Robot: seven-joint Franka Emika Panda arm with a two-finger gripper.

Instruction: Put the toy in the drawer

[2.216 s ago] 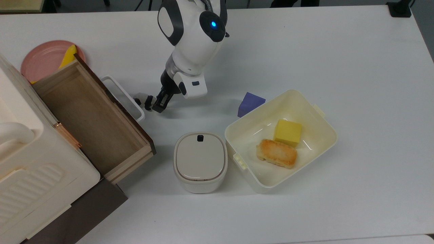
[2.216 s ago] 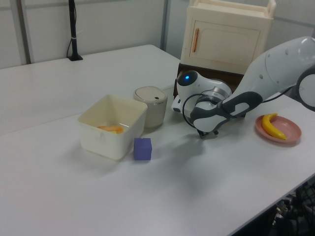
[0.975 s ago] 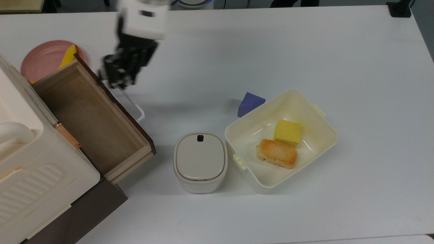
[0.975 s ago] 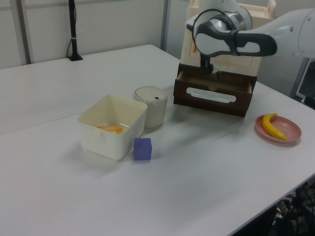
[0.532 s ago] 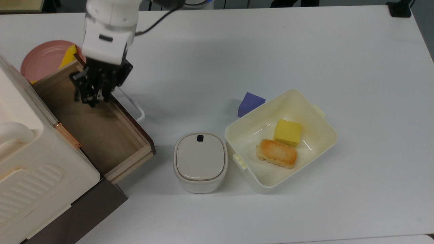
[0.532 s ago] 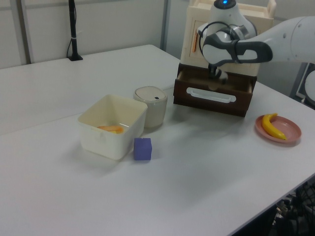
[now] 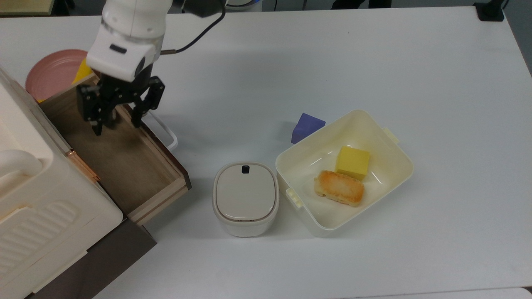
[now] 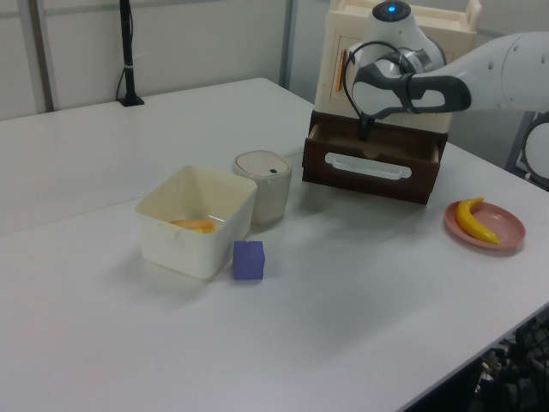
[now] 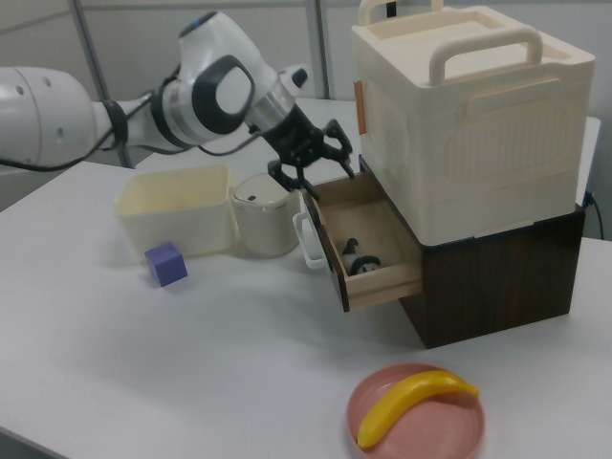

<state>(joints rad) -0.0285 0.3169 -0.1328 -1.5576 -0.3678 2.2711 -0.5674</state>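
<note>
- Overhead, the drawer [image 7: 112, 158] stands pulled out at the top view's 9 o'clock side, its white handle facing the table.
- Above it the gripper [image 7: 116, 118] hangs with fingers spread, released, grasping nothing.
- Inside, the toy [image 9: 361, 261] lies on the drawer floor, toward 5 o'clock of the gripper in the right view.
</note>
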